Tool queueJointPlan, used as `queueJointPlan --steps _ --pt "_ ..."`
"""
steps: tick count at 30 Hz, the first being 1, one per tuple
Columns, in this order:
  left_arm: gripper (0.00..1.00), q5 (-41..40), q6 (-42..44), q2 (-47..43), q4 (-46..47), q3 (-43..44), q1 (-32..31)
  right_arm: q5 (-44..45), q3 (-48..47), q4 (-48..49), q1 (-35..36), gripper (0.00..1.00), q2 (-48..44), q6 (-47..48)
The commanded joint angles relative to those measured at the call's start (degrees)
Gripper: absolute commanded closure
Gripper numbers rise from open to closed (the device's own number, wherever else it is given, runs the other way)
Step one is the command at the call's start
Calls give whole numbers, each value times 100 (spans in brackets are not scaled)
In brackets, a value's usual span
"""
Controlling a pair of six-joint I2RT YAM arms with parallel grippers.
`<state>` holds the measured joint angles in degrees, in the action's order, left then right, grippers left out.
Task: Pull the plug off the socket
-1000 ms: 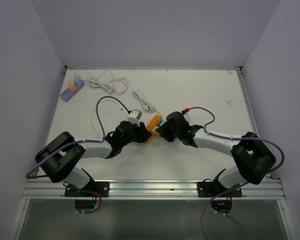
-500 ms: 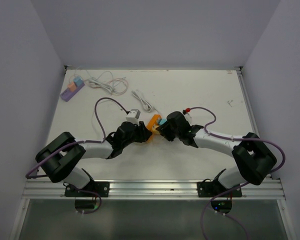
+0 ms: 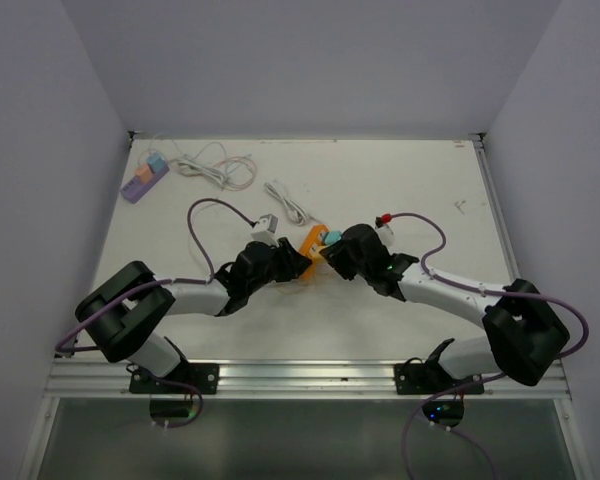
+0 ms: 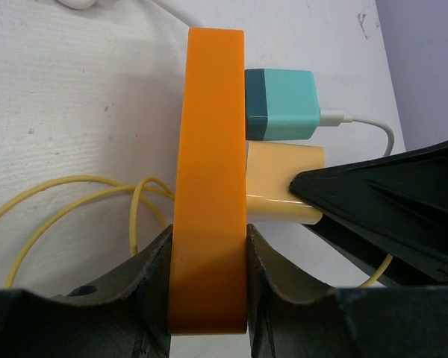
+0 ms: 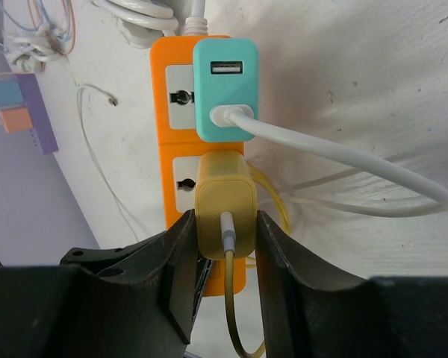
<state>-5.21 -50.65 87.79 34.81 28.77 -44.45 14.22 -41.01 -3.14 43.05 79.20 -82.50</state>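
An orange power strip (image 3: 308, 243) lies mid-table, with a teal plug (image 3: 329, 238) and a pale yellow plug in it. My left gripper (image 4: 207, 253) is shut on the strip's (image 4: 209, 149) near end, fingers on both long sides. My right gripper (image 5: 225, 231) is shut on the yellow plug (image 5: 225, 195), one finger on each side. The yellow plug (image 4: 280, 183) sits with its base against the strip's face, just below the teal plug (image 4: 280, 104). Its yellow cable hangs down between my right fingers. The two grippers meet at the strip in the top view.
A purple power strip (image 3: 145, 178) with small plugs lies far left beside coiled white cables (image 3: 215, 165). Another white cable (image 3: 288, 203) runs behind the orange strip. Yellow cable loops (image 4: 67, 201) lie under the strip. The teal plug's white cable (image 5: 343, 164) curves right.
Both grippers and the orange strip have shifted slightly farther and to the right. The right arm's elbow has swung right. Both grips are unchanged.
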Motion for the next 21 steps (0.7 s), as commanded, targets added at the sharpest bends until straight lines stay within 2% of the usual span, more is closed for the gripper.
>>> queueJointPlan --steps 1,6,12,21 --pt "100 -709 -427 19 326 155 41 195 14 182 46 100 -545 -65" --pt "100 -788 -603 1 281 76 41 239 102 278 46 100 -660 -12" --pt "100 -902 -858 142 -237 172 41 327 76 630 46 100 -853 304" --pt "100 -955 -1104 475 -351 119 41 371 138 797 46 100 -1117 498"
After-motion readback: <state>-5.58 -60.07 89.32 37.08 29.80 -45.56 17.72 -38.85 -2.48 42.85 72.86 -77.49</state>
